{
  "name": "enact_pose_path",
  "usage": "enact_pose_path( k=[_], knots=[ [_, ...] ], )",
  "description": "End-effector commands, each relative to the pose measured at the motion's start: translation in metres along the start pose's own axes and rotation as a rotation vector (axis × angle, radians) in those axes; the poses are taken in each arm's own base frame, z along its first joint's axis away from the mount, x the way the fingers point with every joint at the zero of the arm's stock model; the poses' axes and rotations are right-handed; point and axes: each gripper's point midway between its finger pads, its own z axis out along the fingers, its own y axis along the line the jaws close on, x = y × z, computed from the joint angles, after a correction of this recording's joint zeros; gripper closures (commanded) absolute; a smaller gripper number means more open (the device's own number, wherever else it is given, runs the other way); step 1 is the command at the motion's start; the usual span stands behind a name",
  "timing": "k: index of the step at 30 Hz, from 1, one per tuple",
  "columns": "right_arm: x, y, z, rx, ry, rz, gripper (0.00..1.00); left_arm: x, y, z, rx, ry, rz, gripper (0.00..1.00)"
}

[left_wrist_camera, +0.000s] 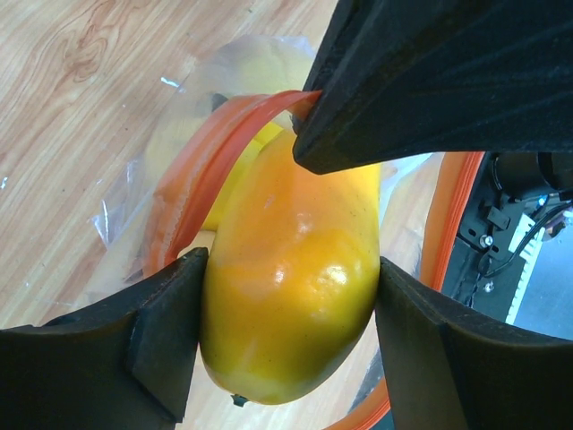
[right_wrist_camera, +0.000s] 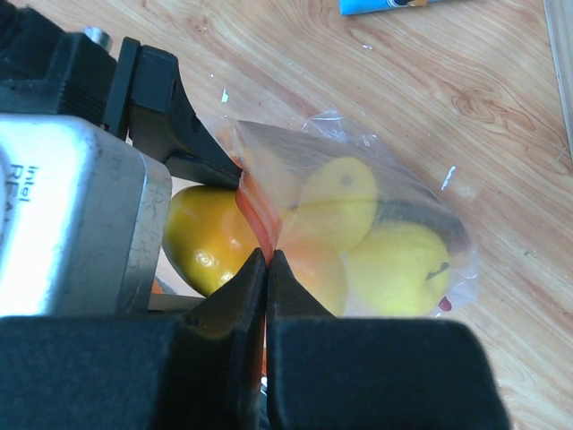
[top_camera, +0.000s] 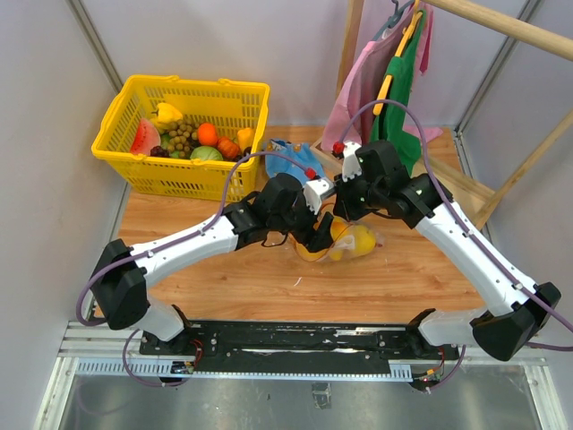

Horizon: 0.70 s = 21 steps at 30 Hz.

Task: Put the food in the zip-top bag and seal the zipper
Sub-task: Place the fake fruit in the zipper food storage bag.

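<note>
My left gripper (left_wrist_camera: pixel 291 313) is shut on the yellow-orange mango (left_wrist_camera: pixel 291 287), one finger on each side. It holds the mango at the open mouth of the zip-top bag (left_wrist_camera: pixel 134 197), inside the curve of the red-orange zipper (left_wrist_camera: pixel 215 152). My right gripper (right_wrist_camera: pixel 267 260) is shut on the zipper (right_wrist_camera: pixel 255 210) and holds up one lip of the bag (right_wrist_camera: pixel 376 134). Through the clear plastic I see the yellow lemon (right_wrist_camera: pixel 340 202), another yellow fruit (right_wrist_camera: pixel 403 269), an orange-pink peach (right_wrist_camera: pixel 318 273) and a dark long piece (right_wrist_camera: pixel 421 215). From above, both grippers meet over the bag (top_camera: pixel 354 242) at mid-table.
A yellow mesh basket (top_camera: pixel 183 134) with several toy fruits stands at the back left. A blue soft pouch (top_camera: pixel 291 161) lies behind the arms. Clothes hang from a wooden rack (top_camera: pixel 394 72) at the back right. Grey walls close in both sides.
</note>
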Motion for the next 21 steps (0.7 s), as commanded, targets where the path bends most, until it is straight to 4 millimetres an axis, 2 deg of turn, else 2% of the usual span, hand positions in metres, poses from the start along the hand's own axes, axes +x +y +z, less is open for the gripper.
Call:
enact_pose_path(
  k=[1, 9, 15, 21],
  knots=[
    [-0.008, 0.007, -0.006, -0.021, -0.054, -0.004, 0.99, -0.019, -0.009, -0.005, 0.013, -0.083, 0.011, 0.32],
    [-0.006, 0.007, -0.004, -0.019, -0.053, -0.001, 0.99, -0.017, -0.008, -0.014, -0.002, -0.087, 0.008, 0.15],
    [-0.006, 0.005, -0.004, -0.013, -0.053, 0.001, 0.99, -0.017, -0.01, -0.018, -0.004, -0.078, -0.004, 0.12],
    [-0.003, 0.005, -0.004, -0.011, -0.048, 0.001, 0.99, -0.02, -0.004, -0.038, -0.069, -0.078, 0.002, 0.12]
  ],
)
